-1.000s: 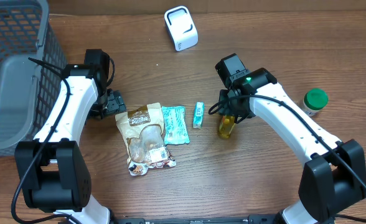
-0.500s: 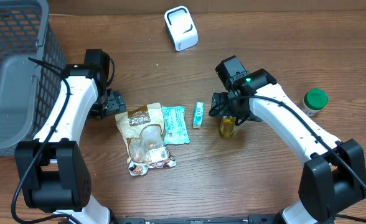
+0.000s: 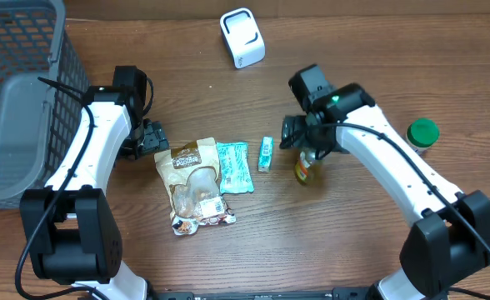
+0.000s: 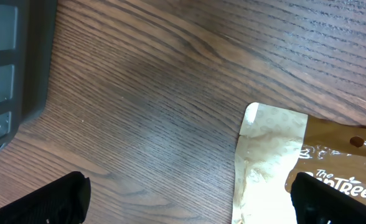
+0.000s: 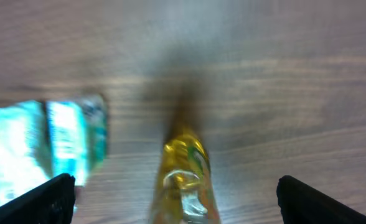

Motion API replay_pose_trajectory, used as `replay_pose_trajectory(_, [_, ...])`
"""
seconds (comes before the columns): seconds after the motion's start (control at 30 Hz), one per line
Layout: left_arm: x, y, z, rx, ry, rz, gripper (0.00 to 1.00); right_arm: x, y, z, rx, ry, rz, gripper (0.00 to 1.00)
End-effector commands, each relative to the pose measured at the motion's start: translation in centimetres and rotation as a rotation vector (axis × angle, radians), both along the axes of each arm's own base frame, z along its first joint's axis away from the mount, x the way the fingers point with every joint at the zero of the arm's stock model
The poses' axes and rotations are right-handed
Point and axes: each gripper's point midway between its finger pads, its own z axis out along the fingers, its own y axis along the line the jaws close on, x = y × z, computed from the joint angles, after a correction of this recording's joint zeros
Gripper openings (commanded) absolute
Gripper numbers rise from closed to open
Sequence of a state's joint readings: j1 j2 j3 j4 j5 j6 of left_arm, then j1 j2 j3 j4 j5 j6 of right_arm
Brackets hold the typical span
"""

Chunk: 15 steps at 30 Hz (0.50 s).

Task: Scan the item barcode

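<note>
Bottle, one, on tabletop below open right claw, ungripped, one box, one packet, one pouch by open left claw, one jar, one scanner, one basket

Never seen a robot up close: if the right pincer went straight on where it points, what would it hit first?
Probably the small yellow bottle, which sits centred between the fingers of the open right pincer in its wrist view; the blur hides how far off it is.
</note>
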State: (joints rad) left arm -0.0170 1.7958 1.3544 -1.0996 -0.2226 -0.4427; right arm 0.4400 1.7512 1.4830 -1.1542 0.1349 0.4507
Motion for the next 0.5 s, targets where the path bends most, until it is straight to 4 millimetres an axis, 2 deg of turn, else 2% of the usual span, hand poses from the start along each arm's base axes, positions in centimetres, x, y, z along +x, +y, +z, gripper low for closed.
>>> replay_pose_trajectory(0.0, [-0.02, 0.46, -0.25, 0.021, 0.008, 0.011, 1.0, 1.29, 0.2, 3.88, 0.029, -0.103, 0.006, 1.0])
replay_pose_trajectory(0.47, [-0.02, 0.45, -0.25, 0.02, 0.008, 0.011, 0.99, 1.42, 0.26, 4.33, 0.035, -0.115, 0.006, 1.0])
